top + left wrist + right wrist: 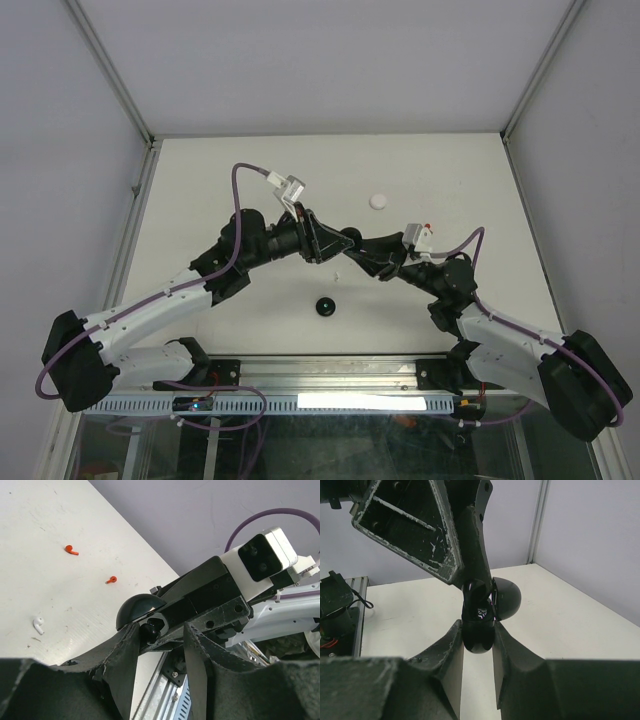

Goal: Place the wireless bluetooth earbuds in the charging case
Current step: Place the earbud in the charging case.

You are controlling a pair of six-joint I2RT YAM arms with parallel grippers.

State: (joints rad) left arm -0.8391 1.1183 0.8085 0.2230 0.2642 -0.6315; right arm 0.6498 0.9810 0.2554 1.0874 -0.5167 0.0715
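My right gripper (478,627) is shut on the black charging case (479,635), held in the air with its domed lid (509,597) swung open. In the left wrist view a black earbud (150,630) sits in the case's well under the lid (140,609). My left gripper (161,636) is open right at the case, its fingers (122,655) apart with nothing between them. The two grippers meet over the table's middle (350,243). On the table lie two red earbuds (71,550) (111,580) and a white earbud (38,625).
A white round disc (378,201) lies towards the back of the table and a black round disc (324,306) nearer the front. A tiny white earbud (338,274) lies below the grippers. The metal rail (330,375) runs along the near edge.
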